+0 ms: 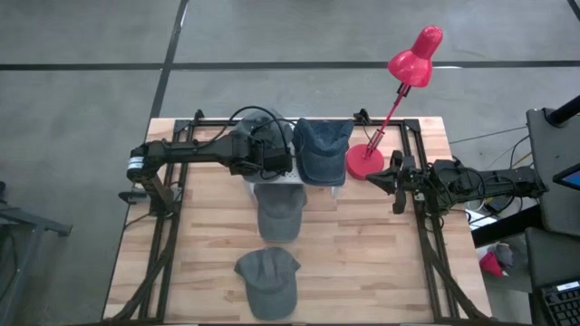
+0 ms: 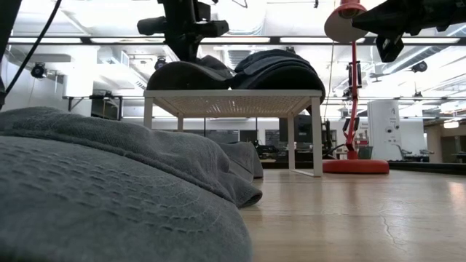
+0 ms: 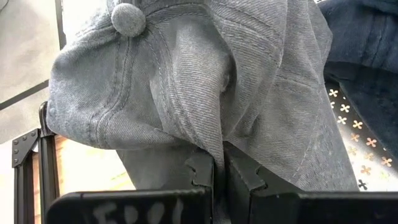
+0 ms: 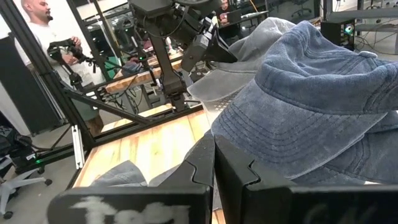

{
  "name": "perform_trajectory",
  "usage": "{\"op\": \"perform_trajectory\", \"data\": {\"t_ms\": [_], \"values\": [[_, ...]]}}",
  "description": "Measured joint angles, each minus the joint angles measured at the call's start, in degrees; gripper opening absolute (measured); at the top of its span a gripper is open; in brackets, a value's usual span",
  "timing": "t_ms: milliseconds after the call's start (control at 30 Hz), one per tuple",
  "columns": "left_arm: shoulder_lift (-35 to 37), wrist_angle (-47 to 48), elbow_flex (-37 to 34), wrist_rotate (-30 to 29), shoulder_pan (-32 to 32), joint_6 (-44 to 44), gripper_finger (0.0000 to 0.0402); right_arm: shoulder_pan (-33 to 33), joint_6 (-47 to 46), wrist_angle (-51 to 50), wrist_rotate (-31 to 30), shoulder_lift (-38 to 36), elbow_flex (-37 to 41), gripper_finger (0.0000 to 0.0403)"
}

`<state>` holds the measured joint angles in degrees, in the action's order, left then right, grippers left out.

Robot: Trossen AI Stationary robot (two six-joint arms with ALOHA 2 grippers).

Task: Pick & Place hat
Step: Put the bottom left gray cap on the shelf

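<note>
From the overhead camera I see my left arm stretched level across the upper left of the frame, elbow out near the desk [image 1: 381, 272] edge and wrist over the white rack [image 1: 299, 183] at upper centre. The left hand [image 1: 272, 161] sits on top of the grey hat [image 1: 263, 127] on the rack. In the left wrist view its fingers [image 3: 200, 169] are pressed together with a fold of the grey hat's cloth caught between them, so I read it as clamped on that hat, which drapes over the rack's perforated top with its button toward the upper left of that frame.

The blue hat [image 1: 323, 149] lies on the rack just beside the grey one, toward the right. Two more grey caps are on the desk: one [image 1: 279, 214] just below the rack in the overhead frame, another [image 1: 268, 279] lower down near the bottom centre.

My right arm reaches in from the right edge of the overhead frame, forearm level, with the right hand [image 1: 391, 179] at mid right, beside the base of the red lamp [image 1: 367, 163] and apart from the hats. Its fingers [image 4: 200, 163] are closed together on nothing, pointing toward the blue hat.

A person [image 4: 43, 25] stands in the upper left of the right wrist view, beyond the desk
</note>
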<state>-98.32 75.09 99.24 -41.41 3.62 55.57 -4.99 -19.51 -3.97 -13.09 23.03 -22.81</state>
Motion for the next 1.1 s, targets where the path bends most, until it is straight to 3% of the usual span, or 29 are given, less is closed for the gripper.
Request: {"op": "perform_trajectory", "data": {"t_ms": [233, 667, 1100], "values": [[0.0, 0.0, 0.0, 0.0, 0.0, 0.0, 0.0023, 0.0, 0.0, 0.0, 0.0, 0.0, 0.0, 0.0008], [0.0, 0.0, 0.0, 0.0, 0.0, 0.1, 0.0089, 0.0, 0.0, 0.0, 0.0, 0.0, 0.0, 0.0008], [1.3, 0.0, 1.1, -0.3, 0.0, -0.5, 0.0093, 0.0, 0.0, 0.0, 0.0, 0.0, 0.0, 0.0008]]}}
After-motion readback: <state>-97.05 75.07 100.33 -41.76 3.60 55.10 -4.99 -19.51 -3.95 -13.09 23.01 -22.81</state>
